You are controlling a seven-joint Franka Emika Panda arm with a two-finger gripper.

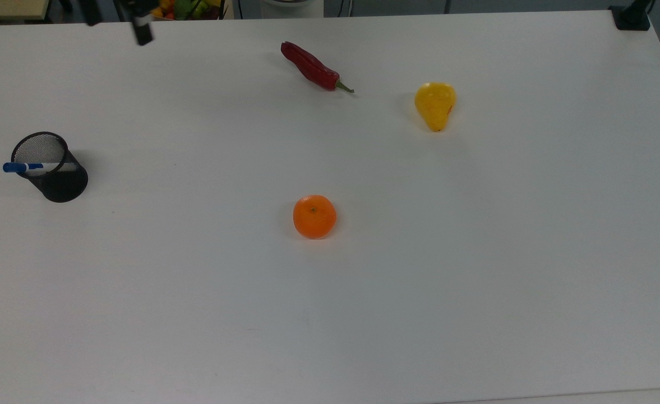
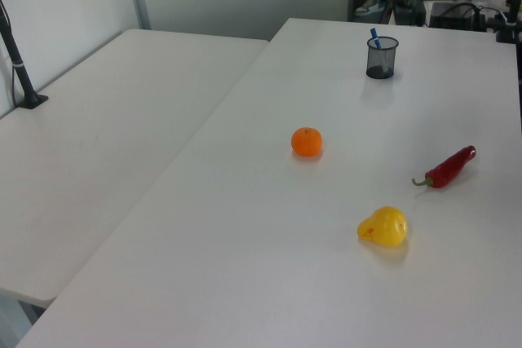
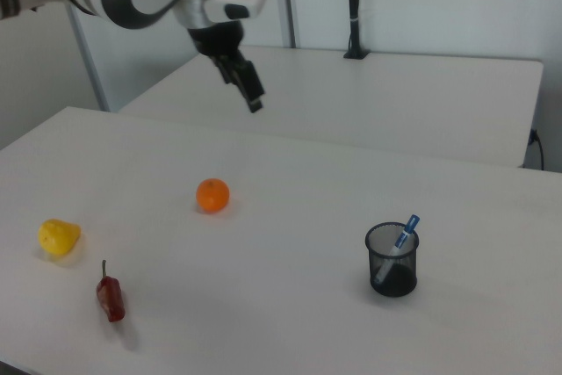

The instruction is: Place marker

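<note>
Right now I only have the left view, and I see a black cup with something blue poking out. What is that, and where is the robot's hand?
Observer: The right view shows it whole. It is the marker, white with a blue cap, leaning inside the mesh cup.
Operator: And the hand?
Observer: In the right view the gripper hangs high above the table, well apart from the cup, over the side where the orange lies.
Operator: Is the cup standing straight?
Observer: From the top view, yes. It is upright, with the marker's cap reaching over the rim toward the top view's left.
</note>
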